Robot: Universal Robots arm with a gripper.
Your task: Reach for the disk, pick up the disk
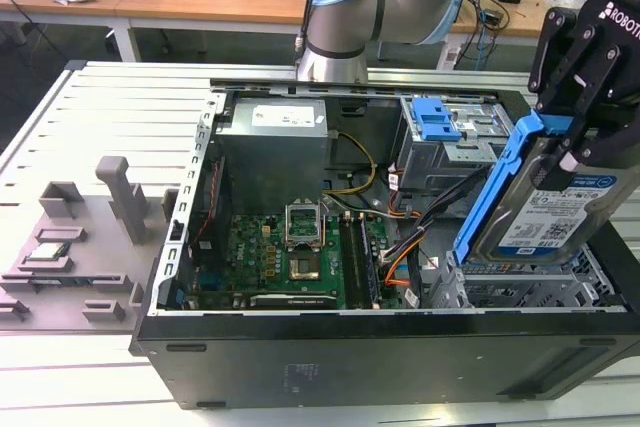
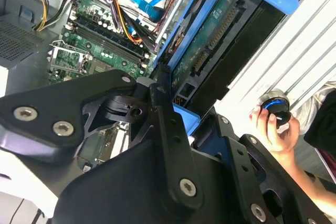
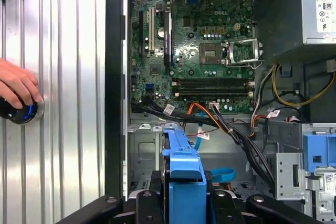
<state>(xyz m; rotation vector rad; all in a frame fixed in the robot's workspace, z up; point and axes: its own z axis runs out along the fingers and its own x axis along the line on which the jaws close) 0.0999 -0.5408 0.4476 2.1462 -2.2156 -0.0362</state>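
The gripper (image 1: 572,152) is closed on the disk (image 1: 548,209), its fingers clamped over the upper end of the blue rail (image 1: 490,187). The disk hangs tilted below the gripper, lifted above the drive cage (image 1: 520,287) at the case's (image 1: 350,357) corner. So the reach appears done and the pick-up well along; the disk looks clear of its bay.

The exterior view shows the disk's label and its height over the cage. The second wrist view shows the disk's underside circuit board (image 2: 220,35) and a person's hand (image 2: 273,124) on a puck-like controller (image 2: 277,107) beside the case. The first wrist view shows the motherboard (image 3: 194,45) and cables (image 3: 226,124) beyond the gripper.
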